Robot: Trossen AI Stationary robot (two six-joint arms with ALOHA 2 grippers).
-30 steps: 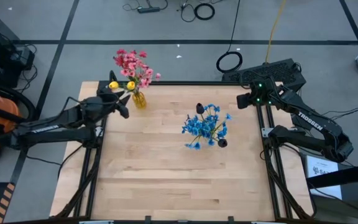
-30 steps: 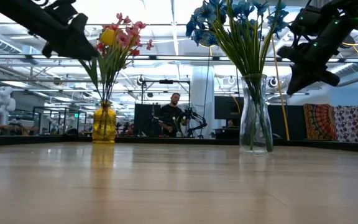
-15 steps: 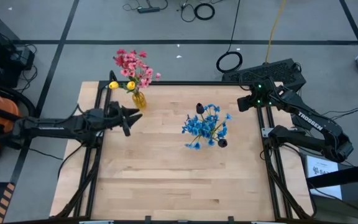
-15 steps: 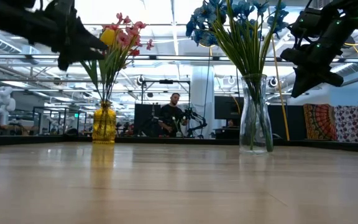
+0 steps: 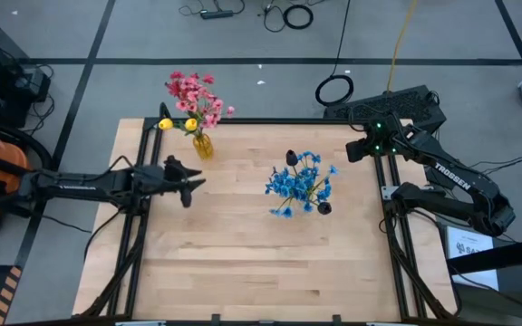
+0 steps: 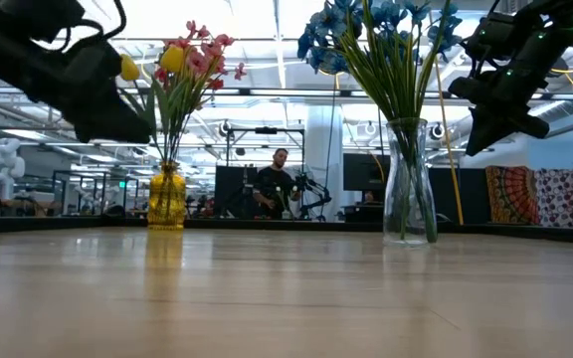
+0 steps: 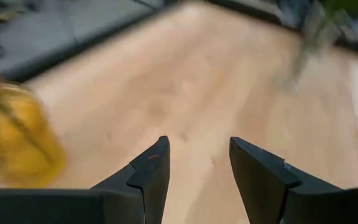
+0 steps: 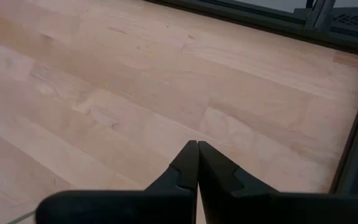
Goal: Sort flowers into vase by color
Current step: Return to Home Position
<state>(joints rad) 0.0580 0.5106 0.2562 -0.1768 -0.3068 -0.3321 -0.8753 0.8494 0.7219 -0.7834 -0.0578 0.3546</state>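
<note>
The sorting looks finished, so what remains is to bring the arms home. The left gripper (image 5: 196,184), its fingers apart and holding nothing, hangs over the table (image 5: 243,263) near the yellow vase (image 5: 203,145). It should draw back on a path away from the stems, so that nothing is brushed. The right gripper (image 5: 356,148) waits at the table's far right edge, fingers pressed together and empty. The yellow vase holds the pink flowers (image 5: 193,95) and yellow buds (image 5: 190,124); the clear vase (image 6: 409,179) holds the blue flowers (image 5: 299,184) and dark buds (image 5: 291,158).
</note>
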